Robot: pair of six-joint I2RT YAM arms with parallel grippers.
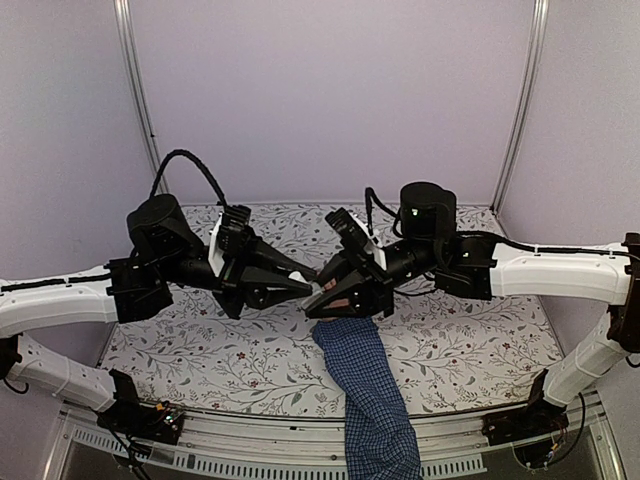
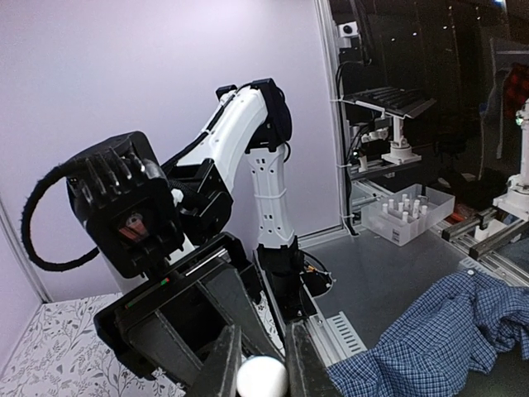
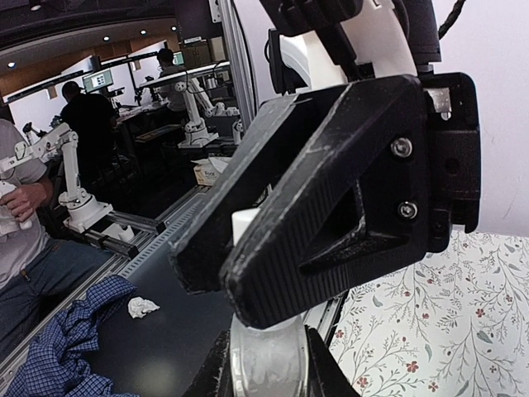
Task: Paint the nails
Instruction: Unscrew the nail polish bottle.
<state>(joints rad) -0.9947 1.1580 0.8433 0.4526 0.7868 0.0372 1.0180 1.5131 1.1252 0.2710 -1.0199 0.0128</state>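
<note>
Fingers point(image 2: 219, 364) of the left gripper point(image 1: 311, 286) clamp a white cap point(image 2: 263, 376). The right gripper point(image 1: 326, 300), meeting it tip to tip above the table point(image 1: 200, 345), grips a pale bottle point(image 3: 266, 357). The nails cannot be made out; the checked sleeve point(image 1: 365, 390) lies beneath.

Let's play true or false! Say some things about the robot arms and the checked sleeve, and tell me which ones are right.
1. The left gripper and the right gripper meet above the flowery table cover. True.
2. The left gripper is wide open. False: it is shut on a white cap.
3. The right gripper holds a small bottle. True.
4. The checked sleeve is red. False: it is blue.
</note>
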